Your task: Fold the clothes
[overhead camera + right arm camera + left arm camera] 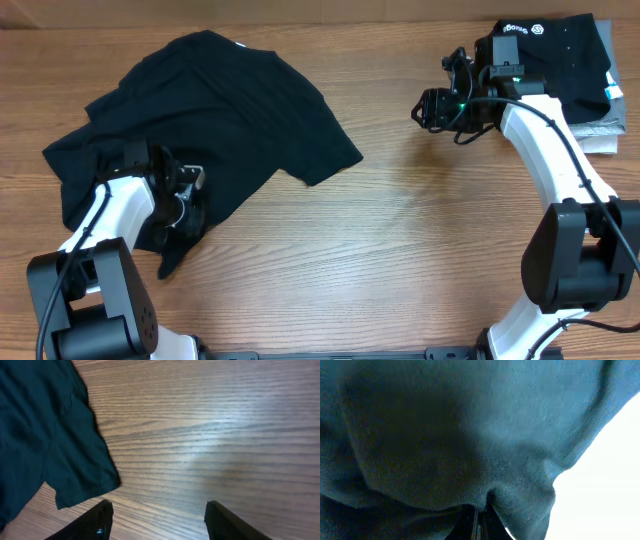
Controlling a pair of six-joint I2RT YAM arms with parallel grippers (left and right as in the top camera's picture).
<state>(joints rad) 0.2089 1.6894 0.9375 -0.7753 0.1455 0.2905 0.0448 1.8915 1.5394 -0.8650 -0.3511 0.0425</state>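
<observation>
Robot lab workbench, wood-grain table [420, 250], two white robot arms [545, 150] mounted at its near edge, stack of folded garments [570, 60] at far right corner.

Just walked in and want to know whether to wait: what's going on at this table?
A two-armed robot is folding a black T-shirt, which lies crumpled and unfolded on the left side of the wooden table. The left gripper is pinching the shirt's near edge. The right gripper is open above bare wood, apart from the shirt and holding nothing. A stack of folded clothes sits at the far right corner.
</observation>
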